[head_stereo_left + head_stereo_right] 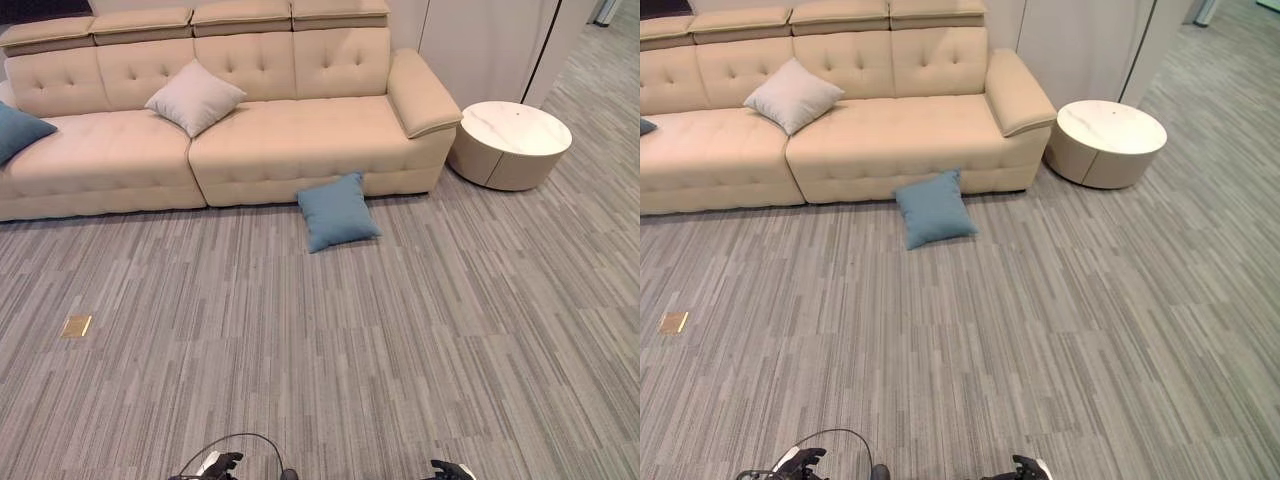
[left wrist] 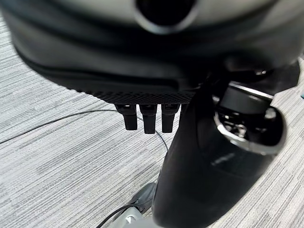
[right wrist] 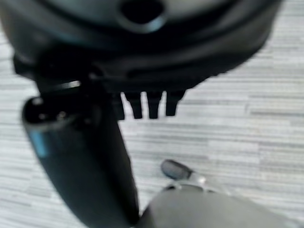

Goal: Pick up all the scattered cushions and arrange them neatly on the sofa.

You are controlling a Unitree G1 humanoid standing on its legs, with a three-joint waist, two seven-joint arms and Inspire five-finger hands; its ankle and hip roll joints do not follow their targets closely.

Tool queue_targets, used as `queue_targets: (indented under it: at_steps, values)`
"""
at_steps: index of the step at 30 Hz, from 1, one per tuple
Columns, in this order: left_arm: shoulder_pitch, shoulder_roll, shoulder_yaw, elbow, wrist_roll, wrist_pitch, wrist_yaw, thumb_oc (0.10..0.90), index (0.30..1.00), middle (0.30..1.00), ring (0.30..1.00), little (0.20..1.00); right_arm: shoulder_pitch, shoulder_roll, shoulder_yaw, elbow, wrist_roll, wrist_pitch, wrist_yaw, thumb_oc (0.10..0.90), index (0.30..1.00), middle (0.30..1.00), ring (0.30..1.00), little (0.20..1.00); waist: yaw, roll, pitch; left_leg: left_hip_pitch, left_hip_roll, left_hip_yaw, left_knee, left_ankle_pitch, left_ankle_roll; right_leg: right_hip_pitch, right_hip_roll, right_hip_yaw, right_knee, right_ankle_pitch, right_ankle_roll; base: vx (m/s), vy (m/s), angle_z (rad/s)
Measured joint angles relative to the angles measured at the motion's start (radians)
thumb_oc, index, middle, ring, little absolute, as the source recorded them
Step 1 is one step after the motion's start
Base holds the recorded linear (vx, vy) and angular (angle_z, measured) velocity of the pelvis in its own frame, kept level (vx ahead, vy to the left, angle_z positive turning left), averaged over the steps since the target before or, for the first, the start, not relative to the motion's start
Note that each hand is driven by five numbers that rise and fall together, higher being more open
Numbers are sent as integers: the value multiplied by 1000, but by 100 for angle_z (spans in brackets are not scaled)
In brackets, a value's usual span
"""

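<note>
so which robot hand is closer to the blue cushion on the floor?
Roughly equal, perhaps the right robot hand. Blue cushion lies far ahead, between it and the left robot hand.

A cream button-tufted upholstered sofa (image 1: 250, 130) carries a pale beige square cushion (image 1: 195, 97) and a teal-blue cushion (image 1: 18, 130) at its end. A second dusty-blue square cushion (image 1: 337, 211) lies on grey carpet streaked in light and dark stripes (image 1: 400, 340). A round off-white side surface with faint marble veining (image 1: 512, 135) stands nearby.
</note>
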Motion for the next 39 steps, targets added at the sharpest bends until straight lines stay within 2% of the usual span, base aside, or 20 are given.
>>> queue_targets:
  at_steps: [5,16,18,20,22,25,28,29,30,31,32,34,35,36,37,39]
  values:
    - [7,-17,46,21,-88,3,4,800,900,900,900,900,10,3,-20,1,1,-2,0,800,900,900,900,900,1,0,0,2,0,-2,0,0,0,2,0,-2,0,-1,1,0,0,0]
    - [-1,-12,26,24,-66,4,4,800,900,900,900,900,8,4,-42,0,18,-4,0,800,900,900,900,900,-4,2,7,-9,2,16,0,-2,2,-18,-1,7,3,-1,1,16,-37,-4]
    - [-7,-10,26,24,-48,5,6,800,900,900,900,900,7,7,-66,-1,53,-5,0,800,900,900,900,900,-12,3,20,-7,3,22,0,-2,2,-17,0,9,4,-1,1,32,-116,-5]
    - [-17,-8,25,31,-49,6,7,800,900,900,900,900,5,16,-162,-5,209,-11,8,800,900,900,900,900,-31,9,36,-10,7,27,0,-2,2,-29,1,16,12,-4,4,57,-201,-12]
    - [-36,-9,1,37,-50,21,5,800,900,900,900,900,6,15,-196,5,317,-21,15,800,900,900,900,900,-45,18,43,-19,14,44,0,-2,2,-50,5,34,21,-6,4,91,-197,-23]
    - [-58,-14,-50,40,-49,26,5,800,900,900,900,900,16,15,-197,60,366,-14,22,800,900,900,900,900,-89,33,48,-27,23,48,0,-3,-1,-61,13,37,21,-10,-5,105,-176,-8]
    - [-71,-23,-50,40,-62,26,5,800,900,900,900,900,18,17,-196,78,386,-17,24,800,900,900,900,900,-104,37,52,-31,37,55,4,-5,-13,-67,28,42,23,-17,-12,94,-242,-6]
    - [-79,-29,-49,35,-86,23,4,800,900,900,900,900,14,20,-195,81,382,-17,24,800,900,900,900,900,-97,31,55,-37,39,55,21,-5,-14,-65,29,47,21,-18,-20,132,-362,-9]
    - [-87,-43,-43,19,-109,21,5,800,900,900,900,900,4,22,-194,82,371,-17,22,800,900,900,900,900,-85,23,66,-69,50,49,93,-19,-41,-82,37,44,58,-48,-35,177,-380,-16]
    - [-110,-38,-35,2,-132,12,7,800,900,900,900,900,-14,29,-193,83,360,-14,22,800,900,900,900,900,-74,-14,94,-119,51,43,217,-25,-62,-100,16,57,103,-72,-51,183,-246,-26]
    - [-136,-29,-31,-1,-150,4,6,800,900,900,900,900,-25,29,-190,83,341,-6,21,800,900,900,900,900,-56,-38,103,-160,52,33,309,-16,-72,-105,4,61,117,-76,-63,137,-165,-23]
    - [-152,-45,3,-20,-177,-8,27,800,900,900,900,900,-31,16,-166,84,301,-4,13,800,900,900,900,900,-43,-47,118,-266,71,-6,528,-14,-81,-91,11,63,128,-88,-91,336,-53,-5]
    - [-152,-48,-2,-34,-190,-15,25,800,900,900,900,900,-41,13,-141,85,280,-4,-2,800,900,900,900,900,-23,-52,122,-313,60,-24,583,-38,-74,-79,14,79,125,-99,-103,369,-8,1]
    - [-155,-56,-5,-39,-191,-24,26,800,900,900,900,900,-40,4,-128,105,270,-3,-10,800,900,900,900,900,-22,-58,122,-326,41,-35,549,-59,-65,-83,10,88,125,-99,-103,295,31,-13]
    - [-157,-70,-5,-47,-200,-27,25,800,900,900,900,900,-59,-14,-109,121,254,2,-16,800,900,900,900,900,-12,-43,127,-338,13,-31,444,-63,-48,-81,13,94,112,-97,-105,490,64,-22]
    - [-157,-88,0,-46,-206,-26,29,800,900,900,900,900,-62,-28,-86,112,225,-3,-26,800,900,900,900,900,7,-17,132,-350,-9,-27,300,-40,-43,-55,34,107,77,-96,-102,610,106,-23]
